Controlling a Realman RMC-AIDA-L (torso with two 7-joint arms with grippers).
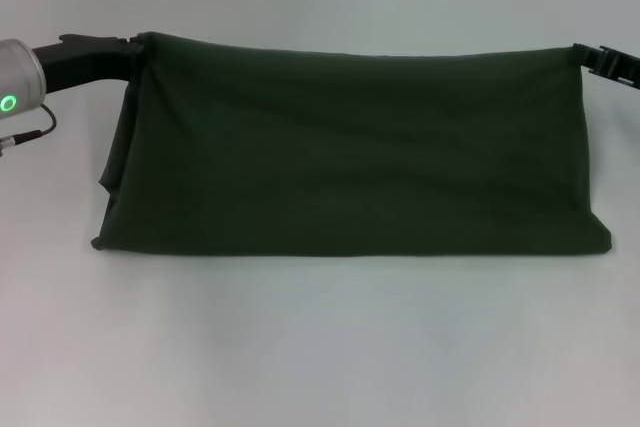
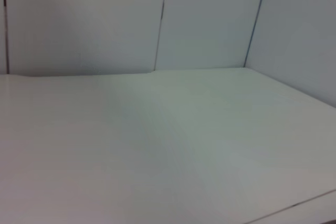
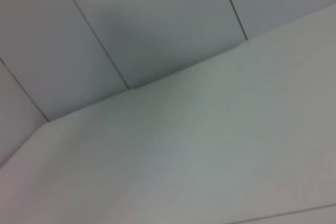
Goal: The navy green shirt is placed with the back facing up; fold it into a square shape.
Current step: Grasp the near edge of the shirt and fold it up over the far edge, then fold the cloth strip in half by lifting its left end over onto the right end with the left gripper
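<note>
Mid-fold: left end effector and right end effector grip far corners of navy green shirt, lifted over white desk. Next: release held edge at far side.

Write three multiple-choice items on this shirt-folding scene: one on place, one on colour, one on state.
1. Where do the two tools meet the navy green shirt?
A. At its two far corners
B. At its near edge
C. At its middle

2. What colour is the shirt's visible side?
A. Cream
B. Plain dark olive green
C. Red

3. How does the shirt lie?
A. Crumpled in a ball
B. Hanging clear of the table
C. Far edge stretched between the tools, near edge on the table

Answers: 1 A, the left tool and right tool sit at the far corners. 2 B, no lettering shows. 3 C, the near edge rests on the table.
</note>
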